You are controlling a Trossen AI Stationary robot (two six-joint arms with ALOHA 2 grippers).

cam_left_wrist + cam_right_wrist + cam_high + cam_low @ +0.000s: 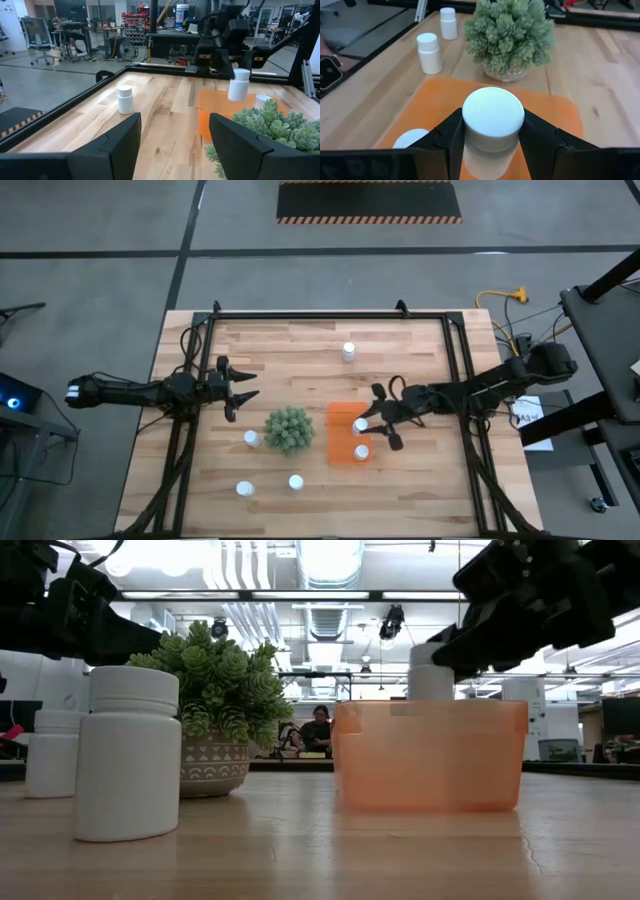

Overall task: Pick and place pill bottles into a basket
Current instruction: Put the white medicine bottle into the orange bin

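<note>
The right gripper [492,132] is clamping a pill bottle [493,120] by its sides just below the cap, directly above the basket [555,112]. The bottle is likely light, rigid and slick. The left gripper [240,388], spread open, is waiting beyond the plant [288,429].

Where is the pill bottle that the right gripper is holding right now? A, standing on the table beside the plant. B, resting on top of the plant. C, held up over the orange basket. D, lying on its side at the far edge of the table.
C: the right gripper is shut on a pill bottle, holding it above the orange basket, which already holds another bottle.
</note>
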